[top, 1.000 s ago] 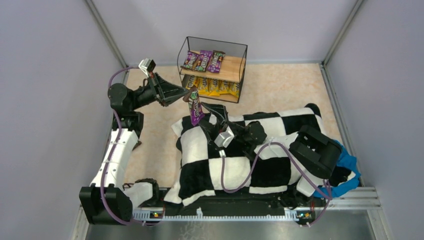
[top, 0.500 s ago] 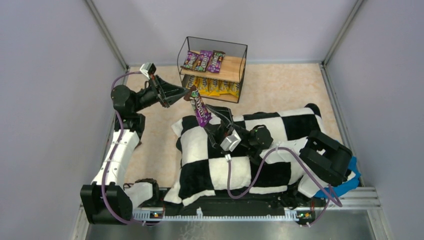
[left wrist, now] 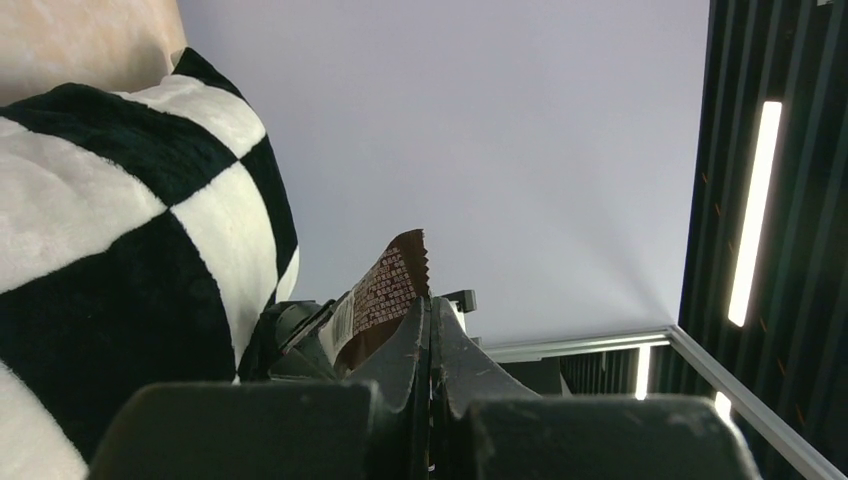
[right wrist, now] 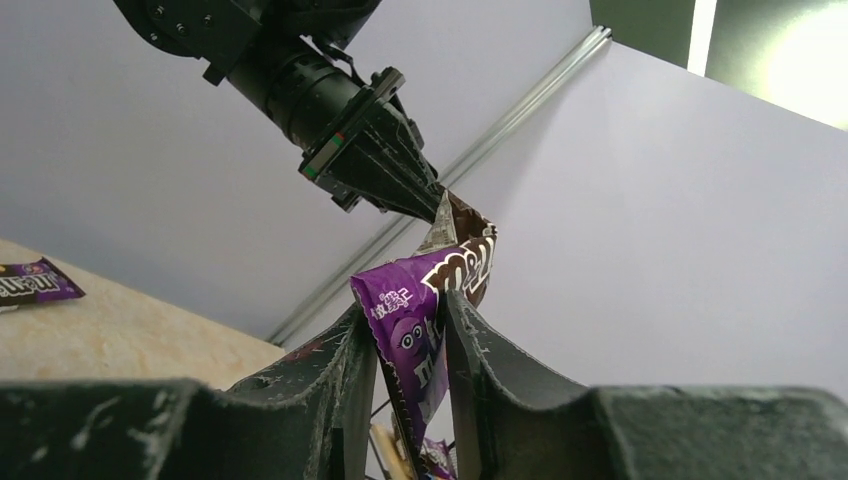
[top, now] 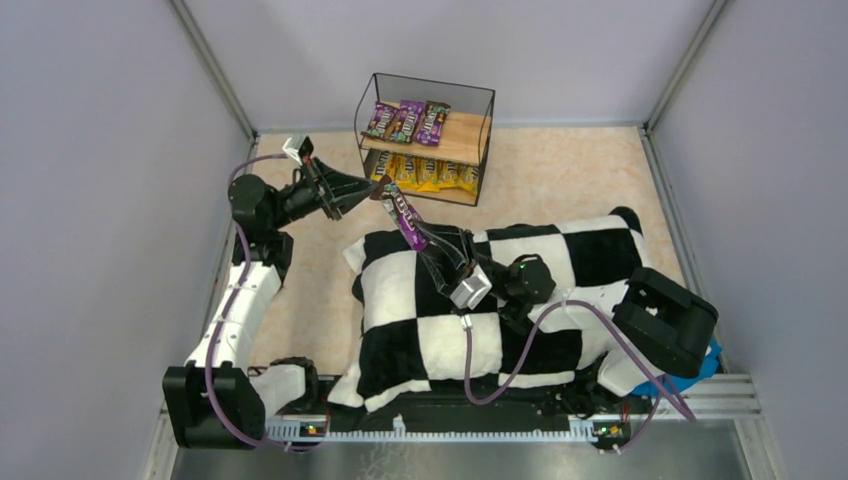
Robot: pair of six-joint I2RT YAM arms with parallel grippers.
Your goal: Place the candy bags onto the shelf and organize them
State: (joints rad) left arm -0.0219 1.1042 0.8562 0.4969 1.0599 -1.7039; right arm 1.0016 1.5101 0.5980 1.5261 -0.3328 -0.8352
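Note:
A purple candy bag (top: 405,218) hangs in the air between both grippers, just in front of the shelf (top: 468,138). My left gripper (top: 375,193) is shut on the bag's crimped top edge (left wrist: 385,295). My right gripper (right wrist: 410,320) reaches up from over the cushion, and its fingers press the bag's lower part (right wrist: 425,315) from both sides. Three purple candy bags (top: 405,120) lie on the shelf's upper board. Several yellow ones (top: 430,172) fill the lower board.
A large black-and-white checkered cushion (top: 500,305) covers the middle and right of the table beneath the right arm. A blue cloth (top: 700,355) shows at its right end. Grey walls enclose the tan table. One more purple packet (right wrist: 35,282) lies at the right wrist view's left edge.
My right gripper moved up to the hanging bag and narrowed its fingers onto it. The bag tilted, its lower end swinging right. The left arm shifted slightly and kept its grip.

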